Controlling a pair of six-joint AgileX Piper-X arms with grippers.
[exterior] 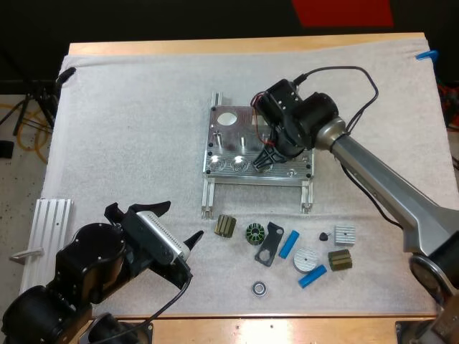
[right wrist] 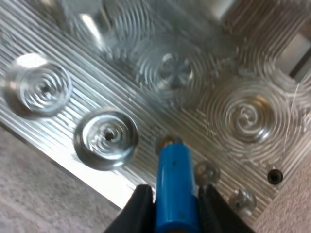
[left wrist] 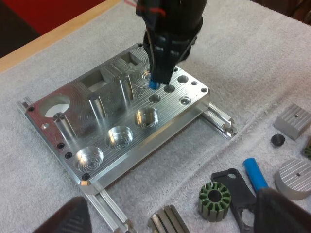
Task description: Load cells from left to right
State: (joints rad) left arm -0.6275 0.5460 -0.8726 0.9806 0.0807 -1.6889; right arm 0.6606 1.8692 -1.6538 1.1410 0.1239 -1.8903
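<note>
Right wrist view: first cell poised over the fixture.

The right claw (right wrist: 175, 196) is clamped on a bright blue cylinder (right wrist: 175, 170). The cylinder's tip sits just above a small round bore (right wrist: 166, 141) at the end of a row in the ribbed, machined metal fixture plate (right wrist: 233, 73). The neighbouring bores look empty, so I judge that no cell is seated yet. Two more blue cylinders (exterior: 289, 244) lie on the white mat (exterior: 129, 107) among small dark parts (exterior: 267, 244), not yet loaded. The left claw (exterior: 183, 220), fingers apart and holding nothing, hovers well apart from the fixture.
</note>
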